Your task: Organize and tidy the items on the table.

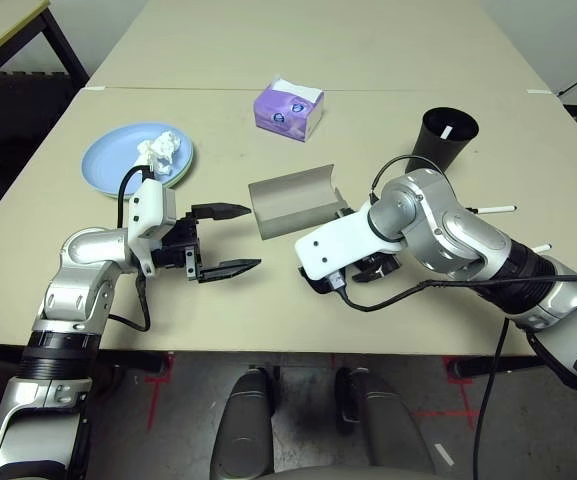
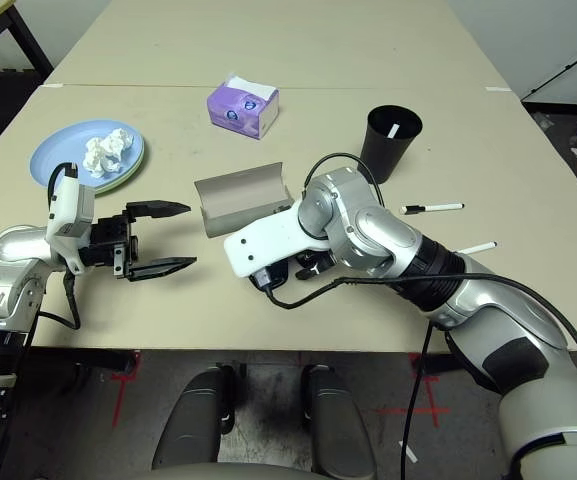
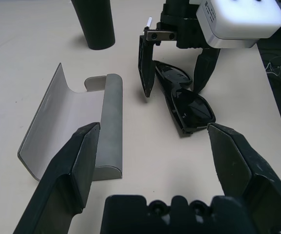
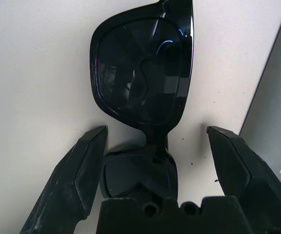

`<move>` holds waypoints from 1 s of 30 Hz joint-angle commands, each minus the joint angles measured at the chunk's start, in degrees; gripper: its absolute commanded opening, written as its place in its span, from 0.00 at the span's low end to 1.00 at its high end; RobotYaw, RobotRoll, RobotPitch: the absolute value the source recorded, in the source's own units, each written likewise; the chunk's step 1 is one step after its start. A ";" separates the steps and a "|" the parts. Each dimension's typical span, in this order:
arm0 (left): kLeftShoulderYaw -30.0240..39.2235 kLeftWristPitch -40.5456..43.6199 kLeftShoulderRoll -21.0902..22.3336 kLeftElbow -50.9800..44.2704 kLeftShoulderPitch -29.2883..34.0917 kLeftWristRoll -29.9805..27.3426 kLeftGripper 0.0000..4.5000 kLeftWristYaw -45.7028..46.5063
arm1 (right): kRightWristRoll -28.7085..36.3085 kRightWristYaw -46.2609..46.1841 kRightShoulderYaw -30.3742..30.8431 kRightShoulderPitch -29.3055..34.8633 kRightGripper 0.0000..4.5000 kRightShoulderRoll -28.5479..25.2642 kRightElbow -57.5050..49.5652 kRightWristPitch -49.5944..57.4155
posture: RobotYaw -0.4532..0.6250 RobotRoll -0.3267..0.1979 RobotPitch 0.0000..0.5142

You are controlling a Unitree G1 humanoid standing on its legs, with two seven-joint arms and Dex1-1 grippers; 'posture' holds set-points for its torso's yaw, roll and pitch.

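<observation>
Black sunglasses (image 4: 140, 68) lie on the beige table (image 1: 268, 300), just right of the open grey glasses case (image 1: 293, 200). My right gripper (image 4: 157, 130) hangs open over them, one finger on each side of the frame, not touching. To the left of the case my left gripper (image 1: 246, 238) is open and holds nothing; it points at the case and sunglasses (image 3: 191, 105). At the far left, crumpled white tissue (image 1: 158, 152) rests on a light blue plate (image 1: 113, 160) stacked on a pale green plate (image 1: 180, 172). Two thin white pens (image 1: 490, 209) (image 1: 540, 247) lie at the right.
A purple tissue box (image 1: 288, 108) stands at the back middle. A black cup (image 1: 446, 140) with a white stick inside stands behind my right arm. A black cable loops around my right wrist. A second table adjoins the far edge.
</observation>
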 commanded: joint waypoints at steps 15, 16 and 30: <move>-0.79 -0.49 0.36 0.18 0.57 0.92 1.00 -0.35 | 0.73 1.15 -1.92 -1.11 1.00 0.83 -0.61 -0.32 | 0.43 0.62 0.29; -0.82 -0.53 0.32 0.27 0.52 0.95 1.00 -0.36 | 0.79 1.26 -2.05 -1.30 1.00 0.82 -0.72 -0.26 | 0.43 0.62 0.29; -1.25 -0.87 0.00 1.11 -0.25 1.20 1.00 -0.34 | 0.23 2.93 -2.55 -2.41 1.00 1.53 -1.97 0.60 | 0.43 0.62 0.28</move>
